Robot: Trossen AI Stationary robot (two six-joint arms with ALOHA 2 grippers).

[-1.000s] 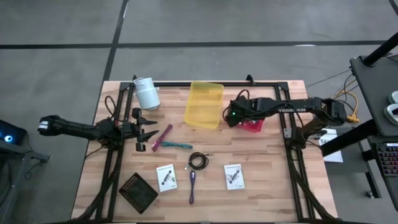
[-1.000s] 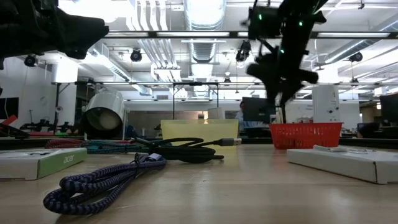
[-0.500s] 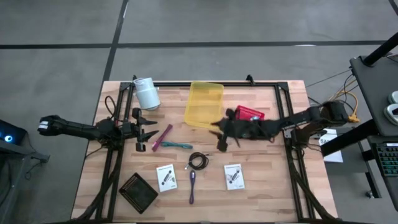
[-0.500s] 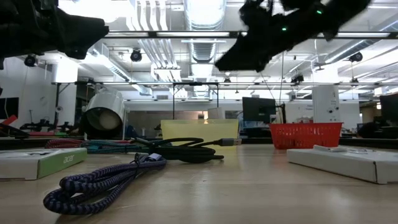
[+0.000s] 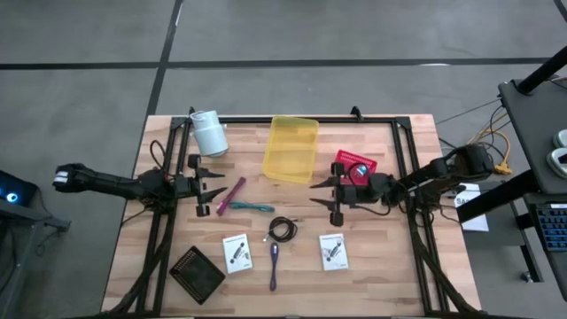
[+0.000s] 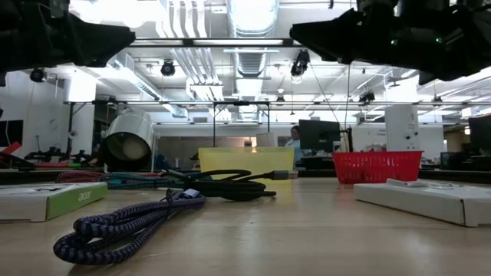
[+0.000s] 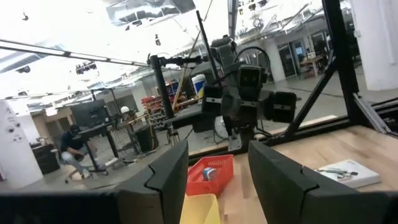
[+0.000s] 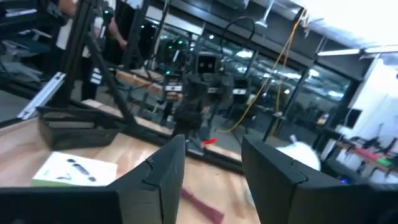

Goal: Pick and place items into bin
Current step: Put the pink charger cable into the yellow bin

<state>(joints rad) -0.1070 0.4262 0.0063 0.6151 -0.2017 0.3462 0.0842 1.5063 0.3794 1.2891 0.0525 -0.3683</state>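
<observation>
On the table lie a magenta stick, a teal cable bundle, a coiled black cable, a bundled purple cable and two white cards. A yellow bin stands at the far middle. Right of it a red basket holds a small blue item. My left gripper hovers open and level, left of the magenta stick. My right gripper hovers open and level, near the basket's near left corner, pointing toward the table's left. Neither holds anything.
A white cylindrical cup lies on its side at the far left. A black square object sits near the front left corner. A dark frame runs along the table's sides and far edge.
My right gripper has left the spot over the red basket and come toward the table's near edge and higher. It has tipped from pointing down to level and now points toward the table's left. The basket shows uncovered. My left arm has stayed in place.
</observation>
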